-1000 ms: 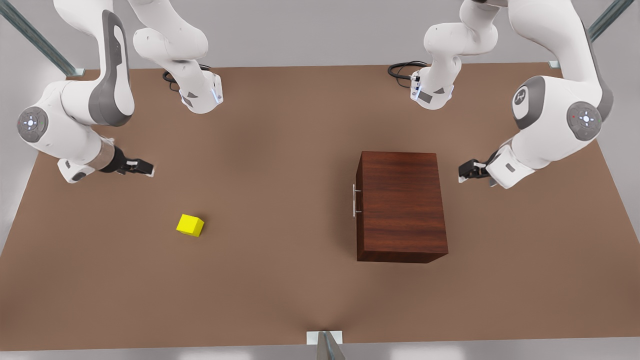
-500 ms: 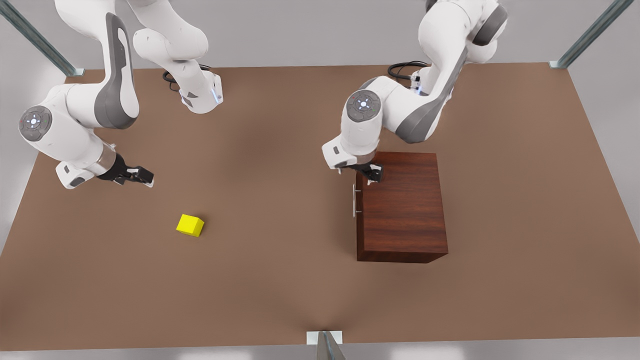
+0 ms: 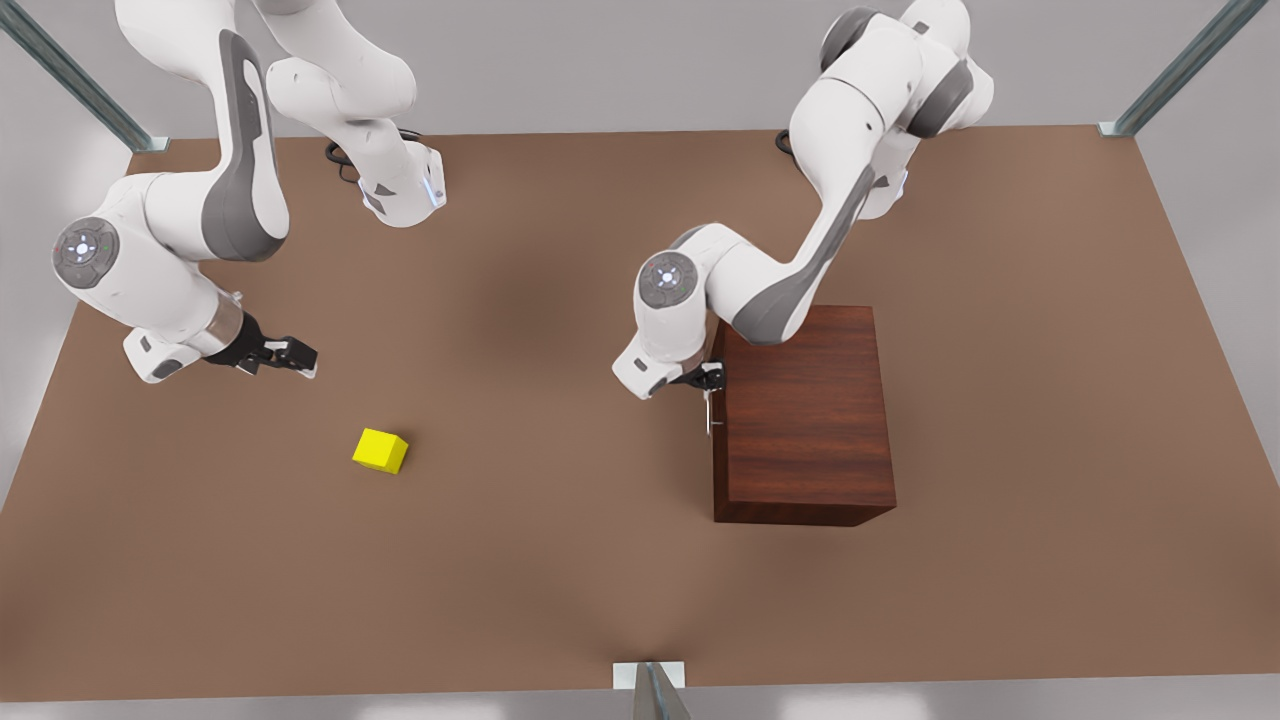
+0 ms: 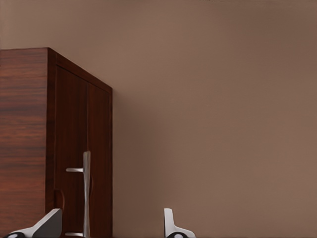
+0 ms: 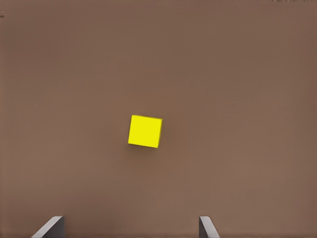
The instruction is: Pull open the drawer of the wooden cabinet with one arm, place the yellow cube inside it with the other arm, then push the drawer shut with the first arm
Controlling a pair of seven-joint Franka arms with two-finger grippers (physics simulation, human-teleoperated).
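The wooden cabinet (image 3: pixel 805 415) stands right of the table's middle, with its drawer (image 4: pixel 74 144) shut. The drawer's silver handle (image 3: pixel 709 412) faces the front view's left. My left gripper (image 3: pixel 708 379) hovers open at the handle's far end. In the left wrist view the handle (image 4: pixel 86 188) lies between the spread fingertips (image 4: pixel 171 227) of the left gripper (image 4: pixel 110 229). The yellow cube (image 3: pixel 380 450) rests on the table at the front view's left. My right gripper (image 3: pixel 292 356) hangs open above and behind it, apart from it. The right wrist view has the cube (image 5: pixel 145 131) ahead of the right gripper (image 5: pixel 130 229).
The brown table (image 3: pixel 560 560) spreads wide around both objects. Both arm bases (image 3: pixel 400 190) stand along the far edge, with black cables beside them. Metal frame posts (image 3: pixel 1180 65) rise at the table's corners, and a bracket (image 3: pixel 650 680) sits at the near edge.
The left arm swung from the cabinet's right side over its top to the handle and lowered. The right gripper crept slightly toward the cube. Cube and cabinet stayed still.
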